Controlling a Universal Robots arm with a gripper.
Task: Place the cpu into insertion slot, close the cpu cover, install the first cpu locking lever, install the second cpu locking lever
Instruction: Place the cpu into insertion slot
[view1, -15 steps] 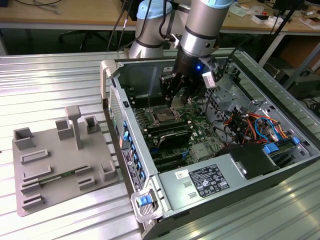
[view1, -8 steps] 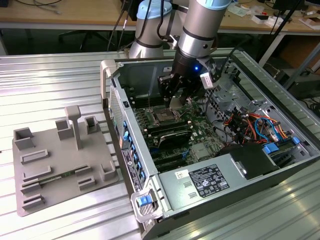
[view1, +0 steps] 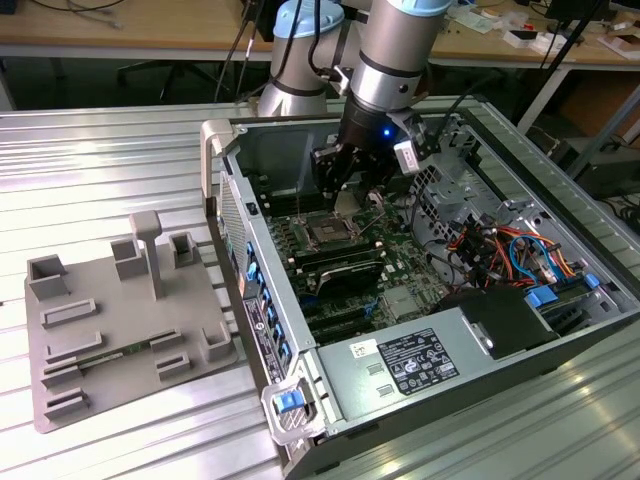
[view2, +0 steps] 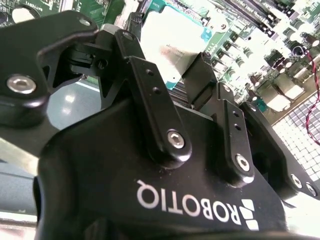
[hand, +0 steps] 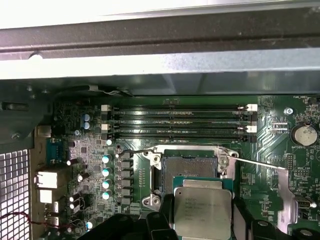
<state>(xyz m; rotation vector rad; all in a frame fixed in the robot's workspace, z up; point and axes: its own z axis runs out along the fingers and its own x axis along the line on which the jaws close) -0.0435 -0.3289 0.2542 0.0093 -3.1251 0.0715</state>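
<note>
Grey fixture tray (view1: 110, 330) at exterior view's left. Centre: gripper (view1: 336, 190) inside open computer case (view1: 300, 400), clamped on cpu (hand: 202, 210), hovering partly over insertion slot (hand: 190, 167), unseated. Likely needs: chip level, edges squared to socket rim, clear of locking lever (hand: 260, 163).
</note>
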